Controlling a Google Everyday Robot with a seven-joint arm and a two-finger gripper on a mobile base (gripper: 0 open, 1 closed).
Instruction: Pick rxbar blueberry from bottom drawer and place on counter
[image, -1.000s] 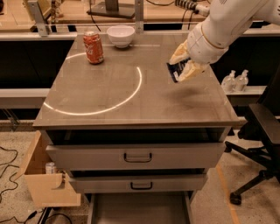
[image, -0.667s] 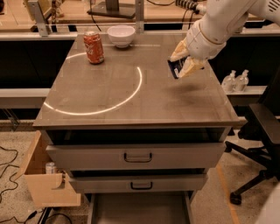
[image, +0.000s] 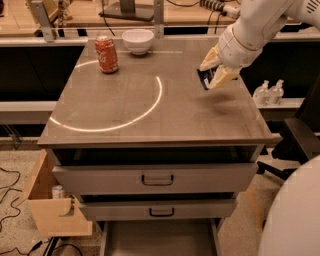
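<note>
The bar (image: 204, 80) is at the opening hand (image: 214, 75), over the table's (image: 150, 120) right side, apparently not yet set down. The bottom drawer (image: 160, 239) stands open. Picking is judged done; release is under way.

Arm (image: 262, 22): smooth white shell built from fat rounded segments, with a seam line between them. The wrist ends in a white ringed collar. Hand (image: 207, 76), upper right of the view: two stubby wedge-shaped fingers (image: 210, 59), tan-yellow and paler along the edges. Base (image: 295, 210): a big plain white curved panel filling the lower right corner.
</note>
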